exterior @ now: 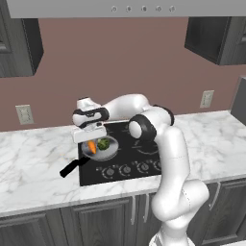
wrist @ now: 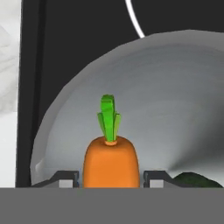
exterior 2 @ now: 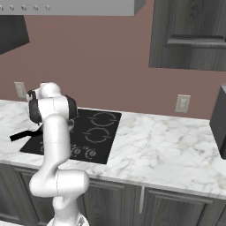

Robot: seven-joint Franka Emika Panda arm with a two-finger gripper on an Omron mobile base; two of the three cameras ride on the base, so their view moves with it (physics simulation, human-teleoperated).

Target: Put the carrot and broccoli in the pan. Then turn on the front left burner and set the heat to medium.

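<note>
— Orange carrot (wrist: pixel 111 162) sits low in the frame, over the pan (wrist: pixel 175 109)?
— Yes, the claw (wrist: pixel 111 181) is around its thick end. Probably light, stiff, a bit slippery.

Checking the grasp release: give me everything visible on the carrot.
The carrot is small, orange and smooth, with a bright green leafy stem. In the hand view it sits between the gripper fingertips, stem pointing away from the camera, over the grey bowl of the pan. In the left base view it lies inside the pan beside the broccoli, just under the gripper. Whether the fingers actually press on it cannot be told.
</note>
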